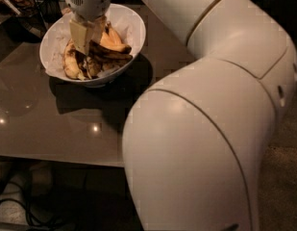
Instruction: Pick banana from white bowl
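Down inside the large glossy white bowl (131,25) on the brown tabletop (42,121), your gripper (87,51) is at the long dark-patched overripe banana (112,57); you cannot tell whether it grips anything

The gripper (88,41), down inside the white bowl (133,30) near the far left corner of the table (52,129), hides the left end of the banana (112,56). The arm (201,143) covers the table's right side and is cut off at the picture's edges.
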### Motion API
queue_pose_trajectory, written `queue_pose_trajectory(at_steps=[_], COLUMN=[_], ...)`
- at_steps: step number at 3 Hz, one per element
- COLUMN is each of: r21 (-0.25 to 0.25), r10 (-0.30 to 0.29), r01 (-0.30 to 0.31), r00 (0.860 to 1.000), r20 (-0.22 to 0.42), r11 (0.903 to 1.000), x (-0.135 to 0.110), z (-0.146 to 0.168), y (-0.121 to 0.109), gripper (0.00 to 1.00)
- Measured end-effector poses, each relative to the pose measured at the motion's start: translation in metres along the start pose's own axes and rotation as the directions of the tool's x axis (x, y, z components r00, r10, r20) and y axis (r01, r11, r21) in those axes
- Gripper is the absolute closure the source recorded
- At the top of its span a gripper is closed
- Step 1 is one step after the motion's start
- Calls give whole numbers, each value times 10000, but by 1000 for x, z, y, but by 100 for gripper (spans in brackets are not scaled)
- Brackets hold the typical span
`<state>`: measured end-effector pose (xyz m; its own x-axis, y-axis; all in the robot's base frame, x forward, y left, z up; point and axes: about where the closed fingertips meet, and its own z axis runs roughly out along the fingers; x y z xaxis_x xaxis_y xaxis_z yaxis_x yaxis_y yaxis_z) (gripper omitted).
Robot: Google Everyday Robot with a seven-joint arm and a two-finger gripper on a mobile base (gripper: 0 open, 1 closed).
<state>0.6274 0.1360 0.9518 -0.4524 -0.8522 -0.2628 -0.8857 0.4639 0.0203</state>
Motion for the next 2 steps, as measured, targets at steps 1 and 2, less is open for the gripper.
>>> queue_pose_trajectory(at_steps=[1,2], r21=[1020,1234], r10=[-416,-438], r01=[417,400], r00=[9991,9986], r20=[-31,286], r11=[9939,9916], x=[5,-1], z=[-37,-41], y=[12,9], gripper=[100,100])
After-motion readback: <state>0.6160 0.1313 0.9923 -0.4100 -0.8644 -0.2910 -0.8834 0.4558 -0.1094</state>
